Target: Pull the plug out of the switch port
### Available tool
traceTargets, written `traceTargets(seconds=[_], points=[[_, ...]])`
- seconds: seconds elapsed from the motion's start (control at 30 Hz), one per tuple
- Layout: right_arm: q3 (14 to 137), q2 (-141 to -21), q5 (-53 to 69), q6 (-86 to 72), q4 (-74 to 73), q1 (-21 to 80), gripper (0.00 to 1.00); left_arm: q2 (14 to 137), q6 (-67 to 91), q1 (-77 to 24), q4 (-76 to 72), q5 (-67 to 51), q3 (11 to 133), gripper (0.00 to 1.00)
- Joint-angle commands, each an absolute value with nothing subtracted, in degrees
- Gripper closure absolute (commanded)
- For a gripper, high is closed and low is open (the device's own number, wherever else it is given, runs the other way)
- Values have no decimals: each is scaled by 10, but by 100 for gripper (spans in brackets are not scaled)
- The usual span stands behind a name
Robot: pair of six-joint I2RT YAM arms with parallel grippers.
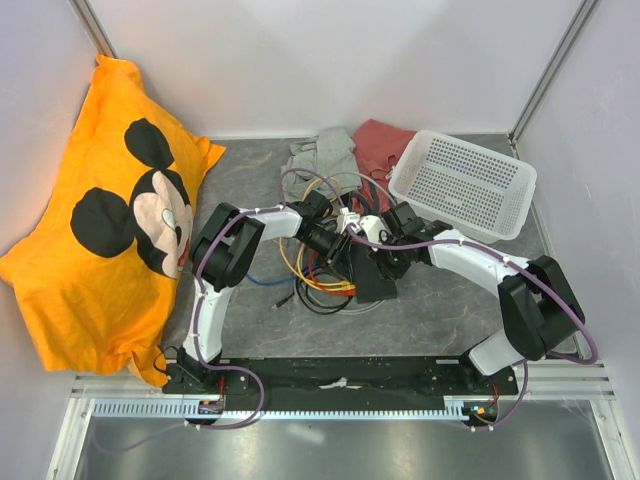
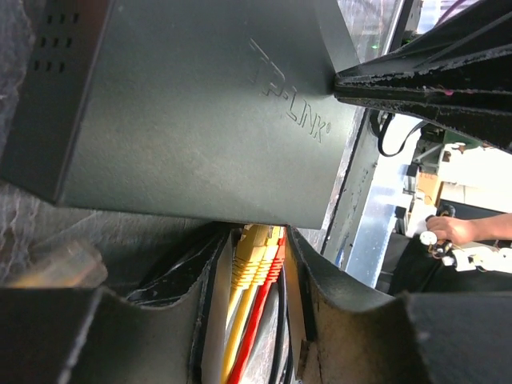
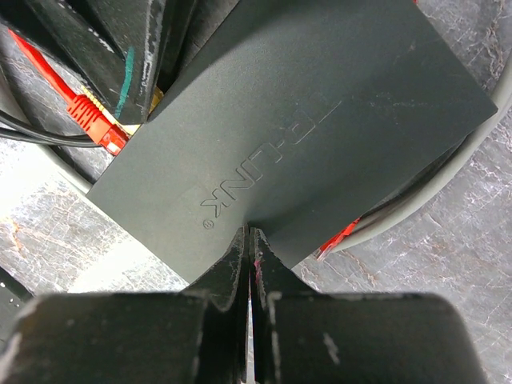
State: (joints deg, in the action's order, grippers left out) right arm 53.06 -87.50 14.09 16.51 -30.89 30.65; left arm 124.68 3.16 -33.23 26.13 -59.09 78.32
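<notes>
two jaws of the left gripper (image 2: 256, 256) stand part-way apart, one on each side of the yellow plug (image 2: 253, 240) and the red plug (image 2: 276, 260) beside it, with no firm pinch visible yet. the yellow plug sits in the near edge of the black box (image 2: 192, 112), straight ahead of the fingertips. which socket it fills is hidden under the box's edge. its long axis, and the cables (image 1: 320, 282) behind it, run straight out of that edge in line with the fingers, so the pull should go back along that line, away from the box. the left arm is plainly the nearer one.

further right, the right gripper (image 3: 250, 240) is fully closed and empty. its tips press down on the box's top by the printed logo, likely to pin it.

the grey table (image 1: 460, 300) looks slightly rough. an orange pillow (image 1: 100, 200) lies at left, crumpled cloths (image 1: 330, 152) at the back, a white basket (image 1: 462, 183) at right. pale walls (image 1: 350, 60) close in on three sides.
</notes>
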Motion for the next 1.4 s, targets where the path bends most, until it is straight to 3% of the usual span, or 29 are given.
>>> traceTargets(seconds=[0.0,0.63,0.83,0.93,1.03,1.37], points=[[518,-896,107,178,-306,308,100,1268,46,-339,273,-594,805,62],[517,-898,106,177,-304,307,100,1279,43,-339,279,-589,814,73],[516,-898,106,177,-303,307,100,1280,45,-339,279,-585,815,80],[516,-897,106,177,-302,307,100,1283,50,-340,279,-578,816,90],[515,-896,106,176,-302,307,100,1290,62,-340,298,-538,825,98],[512,-894,102,177,-301,307,100,1293,87,-340,341,-407,845,98]])
